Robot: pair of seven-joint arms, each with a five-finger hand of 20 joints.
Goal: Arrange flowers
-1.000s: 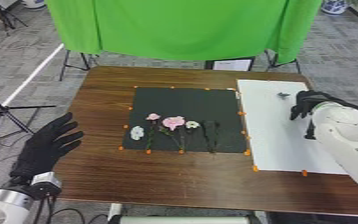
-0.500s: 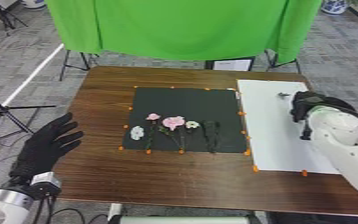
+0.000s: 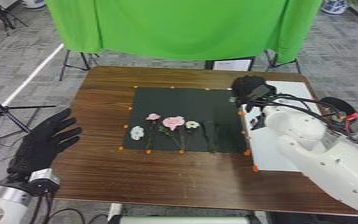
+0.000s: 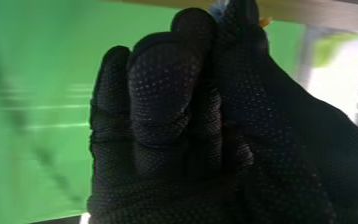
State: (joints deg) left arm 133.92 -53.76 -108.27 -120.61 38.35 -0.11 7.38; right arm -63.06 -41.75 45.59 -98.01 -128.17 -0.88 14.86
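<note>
My right hand is over the line between the black mat and the white sheet, near their far ends. In the right wrist view, my right hand pinches a small blue-grey flower between thumb and fingertip; most of it is hidden. On the mat lie a small pink flower, a larger pink one, a small white one, a white flower head and dark greenery. My left hand stands open left of the table.
The brown table carries the mat and the white sheet, with orange markers along their edges. A green cloth hangs beyond the far edge. My right arm crosses the white sheet.
My right hand has moved left from the white sheet to the mat's right edge. The blue-grey flower no longer shows at its earlier spot on the sheet. The left hand has barely shifted.
</note>
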